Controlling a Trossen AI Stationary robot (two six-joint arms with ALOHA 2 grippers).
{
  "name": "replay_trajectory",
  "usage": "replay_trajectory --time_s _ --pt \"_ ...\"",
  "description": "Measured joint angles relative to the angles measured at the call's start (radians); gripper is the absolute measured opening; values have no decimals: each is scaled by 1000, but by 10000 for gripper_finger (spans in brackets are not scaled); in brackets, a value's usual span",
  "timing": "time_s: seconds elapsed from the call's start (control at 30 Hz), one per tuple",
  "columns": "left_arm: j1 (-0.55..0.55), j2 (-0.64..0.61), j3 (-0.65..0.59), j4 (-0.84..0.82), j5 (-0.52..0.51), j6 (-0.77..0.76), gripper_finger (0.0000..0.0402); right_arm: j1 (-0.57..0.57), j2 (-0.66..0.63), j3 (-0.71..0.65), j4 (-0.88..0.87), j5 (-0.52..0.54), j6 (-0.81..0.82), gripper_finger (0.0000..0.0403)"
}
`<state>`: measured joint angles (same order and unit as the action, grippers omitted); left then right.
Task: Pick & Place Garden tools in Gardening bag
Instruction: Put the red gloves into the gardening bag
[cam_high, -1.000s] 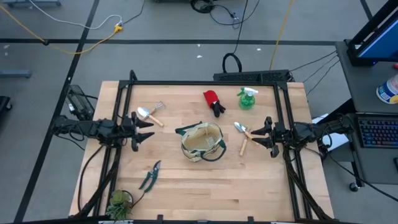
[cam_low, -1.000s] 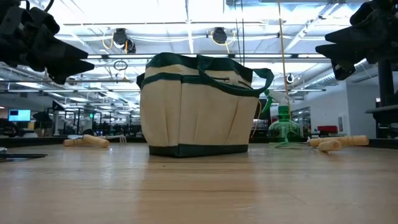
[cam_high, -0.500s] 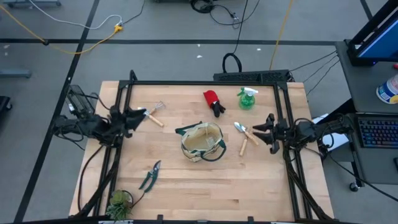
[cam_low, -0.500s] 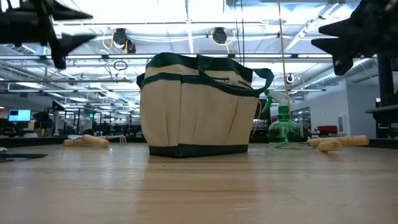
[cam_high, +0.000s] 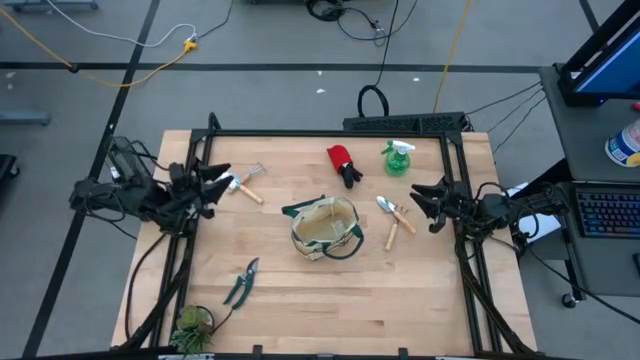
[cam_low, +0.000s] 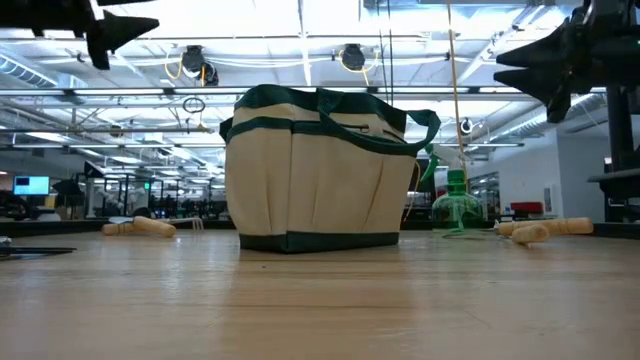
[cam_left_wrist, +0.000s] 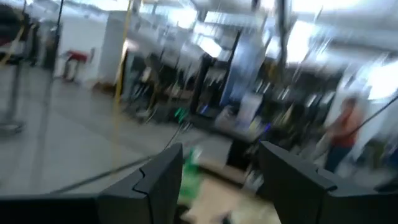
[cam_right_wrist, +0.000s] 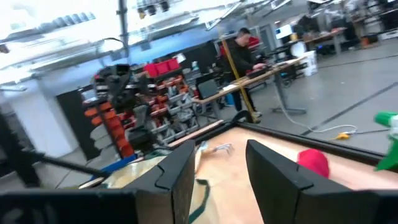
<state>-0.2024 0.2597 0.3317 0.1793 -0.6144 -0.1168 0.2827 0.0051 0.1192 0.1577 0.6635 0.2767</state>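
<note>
The gardening bag (cam_high: 325, 229) is seen upright near the middle of the table (cam_high: 290, 300), with nothing visible inside it from above. Just beside the bag, toward the right arm, a wooden-handled trowel (cam_high: 388, 208) and a second wooden-handled tool (cam_high: 392, 232) are lying together. Beyond the bag, toward the far edge, the red-and-black glove (cam_high: 342, 163) is placed, with the green spray bottle (cam_high: 397, 159) standing near it. On the bag's other side, toward the left arm, another trowel (cam_high: 240, 187) and a small rake (cam_high: 252, 172) are found. The pruning shears (cam_high: 240, 284) are lying nearer the front edge, and a small leafy plant (cam_high: 191, 327) is set at the front corner well apart from the bag. The left gripper (cam_high: 218, 180) is held raised beside the trowel and rake, its fingers spread and holding nothing. The right gripper (cam_high: 424, 203) is held raised next to the tools on the bag's right, its fingers likewise spread apart and empty.
</note>
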Motion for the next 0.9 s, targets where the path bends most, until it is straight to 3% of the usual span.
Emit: replay_trajectory --time_s 0.2,0.37,0.53,0.73,0.9 --pt "22 212 261 -356 -119 -28 216 0 0 0 0 23 -14 134" --pt "117 373 450 -652 -123 -99 216 0 0 0 0 22 -16 134" --pt "260 502 546 -846 12 -197 216 0 0 0 0 21 -16 134" --pt "430 593 550 -918 255 -222 216 0 0 0 0 21 -16 134" --pt "517 647 550 -947 416 -80 216 0 0 0 0 21 -3 134"
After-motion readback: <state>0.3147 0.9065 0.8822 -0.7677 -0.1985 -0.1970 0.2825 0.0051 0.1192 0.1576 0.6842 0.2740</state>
